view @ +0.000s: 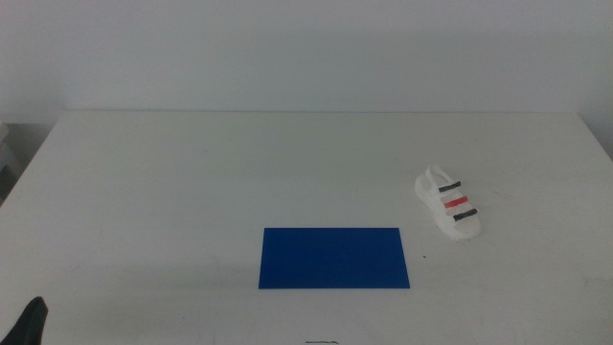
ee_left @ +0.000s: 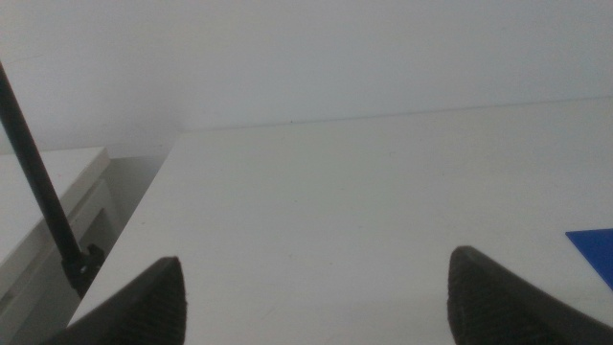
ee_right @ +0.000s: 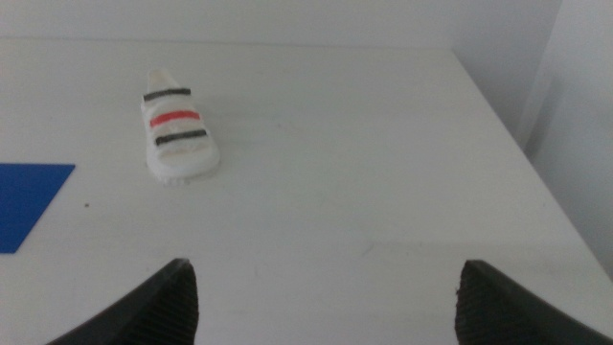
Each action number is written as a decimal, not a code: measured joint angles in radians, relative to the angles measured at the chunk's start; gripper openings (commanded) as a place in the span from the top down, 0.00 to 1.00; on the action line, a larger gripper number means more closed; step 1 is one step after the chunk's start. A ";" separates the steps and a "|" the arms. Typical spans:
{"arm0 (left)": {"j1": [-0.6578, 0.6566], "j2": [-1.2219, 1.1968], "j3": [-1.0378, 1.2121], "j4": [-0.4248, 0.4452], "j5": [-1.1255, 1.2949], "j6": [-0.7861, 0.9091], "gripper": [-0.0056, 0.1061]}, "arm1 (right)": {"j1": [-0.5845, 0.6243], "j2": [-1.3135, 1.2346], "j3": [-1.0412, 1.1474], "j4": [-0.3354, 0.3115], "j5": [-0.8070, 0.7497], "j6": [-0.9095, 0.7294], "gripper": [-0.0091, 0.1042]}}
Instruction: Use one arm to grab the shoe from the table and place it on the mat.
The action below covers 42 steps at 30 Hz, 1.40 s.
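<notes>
I log the table [view: 192,182] first: white, filling the middle view. The mat [view: 333,257], dark blue, lies flat at 6 o'clock of table centre. The shoe [view: 448,203] rests on its sole at 2 o'clock of the mat, apart from it, showing 2 dark straps and 1 red. The left gripper [ee_left: 316,287], jaws spread wide and empty, sees only a mat corner [ee_left: 596,251]. The right gripper [ee_right: 330,292], likewise spread and empty, alone faces the shoe [ee_right: 178,137]. Middle view catches just a dark tip [view: 27,321] at 7 o'clock.
</notes>
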 measured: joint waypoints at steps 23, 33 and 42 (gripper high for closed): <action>0.000 0.000 0.000 0.000 0.000 0.000 0.11 | 0.000 0.565 -0.588 0.100 0.261 -0.005 0.11; 0.000 0.000 0.000 0.000 0.000 0.000 0.11 | 0.131 1.052 -0.961 0.102 0.506 -0.005 0.11; 0.000 0.000 0.000 0.000 0.000 0.000 0.11 | 0.198 1.484 -1.295 0.107 0.619 -0.091 0.11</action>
